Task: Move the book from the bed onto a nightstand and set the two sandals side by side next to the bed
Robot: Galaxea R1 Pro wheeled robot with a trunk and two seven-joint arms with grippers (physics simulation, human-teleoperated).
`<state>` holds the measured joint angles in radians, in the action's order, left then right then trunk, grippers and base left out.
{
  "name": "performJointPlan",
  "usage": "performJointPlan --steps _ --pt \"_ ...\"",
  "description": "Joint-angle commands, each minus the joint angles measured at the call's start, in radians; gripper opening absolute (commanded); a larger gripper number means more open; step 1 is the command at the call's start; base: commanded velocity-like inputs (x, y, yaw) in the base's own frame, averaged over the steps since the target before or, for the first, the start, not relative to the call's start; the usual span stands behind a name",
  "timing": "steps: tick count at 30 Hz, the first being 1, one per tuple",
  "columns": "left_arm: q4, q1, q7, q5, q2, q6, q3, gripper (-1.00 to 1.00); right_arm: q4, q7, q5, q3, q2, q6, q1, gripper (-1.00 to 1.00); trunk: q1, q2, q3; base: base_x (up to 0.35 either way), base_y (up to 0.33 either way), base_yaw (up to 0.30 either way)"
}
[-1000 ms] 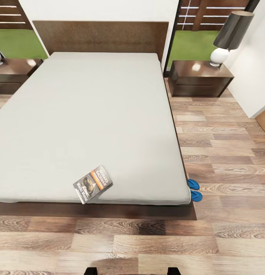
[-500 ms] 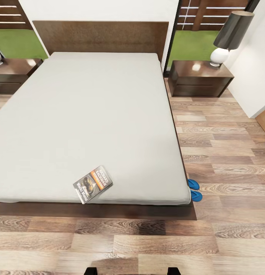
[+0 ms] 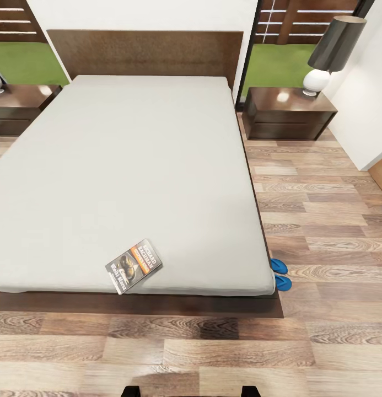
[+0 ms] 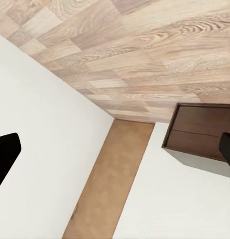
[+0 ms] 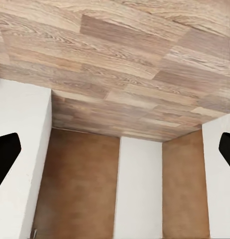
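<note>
Near the bed's (image 3: 130, 165) foot edge lies the book (image 3: 133, 266), cover reading "RICHARD BACHMAN", smaller title illegible. Two sandals (image 3: 280, 274) poke from under its right corner, mostly hidden. Both grippers' fingertips sit spread wide at their wrist-view edges, holding nothing.

The bed (image 3: 130, 165), a dark-brown frame under a plain light-grey mattress, carries the book (image 3: 133, 266) lying flat and askew near its foot edge. On the wood-plank floor (image 3: 323, 220) two blue sandals (image 3: 280, 274) lie side by side, partly tucked under the bed's right foot corner. The right nightstand (image 3: 287, 113) holds a lamp (image 3: 328, 55).
</note>
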<state>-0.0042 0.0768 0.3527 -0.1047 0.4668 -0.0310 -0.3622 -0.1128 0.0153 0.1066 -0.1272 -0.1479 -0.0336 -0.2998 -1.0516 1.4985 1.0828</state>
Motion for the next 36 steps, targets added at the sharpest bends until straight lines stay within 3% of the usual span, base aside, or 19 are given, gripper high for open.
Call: performJointPlan --steps 1,2,8,12,21,28,36 --pt "0.000 0.003 0.001 -0.010 0.000 -0.003 -0.009 1.00 -0.003 0.002 0.011 0.018 -0.004 0.000 -0.001 1.00 0.000 0.000 0.000 0.000 0.000 0.000" --pt "0.000 0.003 0.001 -0.010 0.000 -0.003 -0.009 1.00 -0.003 0.002 0.011 0.018 -0.004 0.000 -0.001 1.00 0.000 0.000 0.000 0.000 0.000 0.000" --pt "0.000 0.008 -0.001 -0.010 -0.001 -0.004 -0.009 1.00 -0.013 0.007 0.012 0.102 -0.026 0.000 -0.001 1.00 0.000 0.000 0.000 0.000 0.000 0.000" --pt "0.000 0.009 -0.001 -0.010 -0.002 -0.005 -0.009 1.00 -0.017 0.011 0.013 0.128 -0.033 0.000 -0.001 1.00 0.000 0.000 0.000 0.000 0.000 0.000" --pt "0.000 0.011 -0.001 -0.009 -0.002 -0.006 -0.009 1.00 -0.020 0.014 0.012 0.149 -0.040 0.000 0.001 1.00 0.000 0.000 0.000 0.000 0.000 0.000" --pt "0.000 0.012 -0.001 -0.009 -0.002 -0.006 -0.009 1.00 -0.021 0.024 0.011 0.185 -0.066 -0.001 0.016 1.00 0.000 0.000 0.000 0.000 0.000 0.000" --pt "0.000 0.012 -0.001 -0.009 -0.002 -0.008 -0.009 1.00 -0.067 0.118 0.011 0.329 -0.087 -0.002 0.044 1.00 0.000 0.000 0.000 0.000 0.000 0.000"
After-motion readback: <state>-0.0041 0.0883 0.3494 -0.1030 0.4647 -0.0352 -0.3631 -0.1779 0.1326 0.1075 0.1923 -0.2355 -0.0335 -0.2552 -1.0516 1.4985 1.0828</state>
